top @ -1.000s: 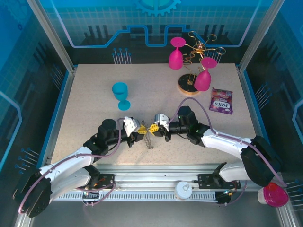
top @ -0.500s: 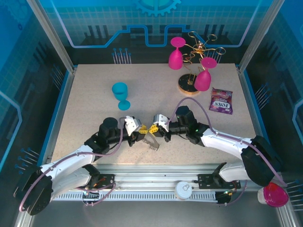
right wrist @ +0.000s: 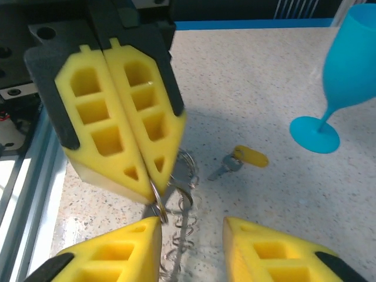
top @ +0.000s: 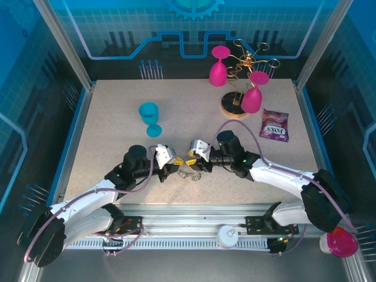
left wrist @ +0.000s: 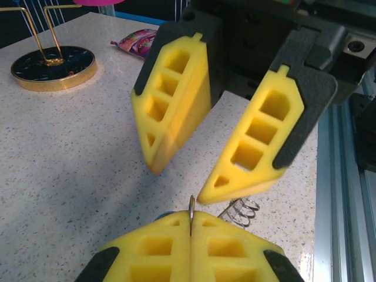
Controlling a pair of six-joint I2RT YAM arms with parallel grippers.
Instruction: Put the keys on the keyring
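"Where is the keyring sitting?"

"The keyring (top: 189, 171) is hanging low near the front edge of the table (top: 111, 100), between the two arms. The left gripper (left wrist: 191, 216) is pinching its thin rim, with its pads pressed flat together on the metal. The wire coils (left wrist: 241, 208) are trailing beside the pads and hanging clear of the tabletop."

"And the key?"

"The key (right wrist: 242, 159) is lying flat and loose on the table, apart from the ring. It is sitting between the ring and the foot of the blue goblet (right wrist: 346, 76)."

"What is the right gripper doing?"

"The right gripper (right wrist: 191, 228) is facing the left one tip to tip. Its fingers are standing spread, one tip just beside the ring, and the coils are showing in the gap."

"Further out?"

"The gold wire stand (top: 247, 59) is standing at the far right with two pink goblets (top: 218, 69) hanging on it. A sweet packet (top: 274, 125) is lying near its round base."
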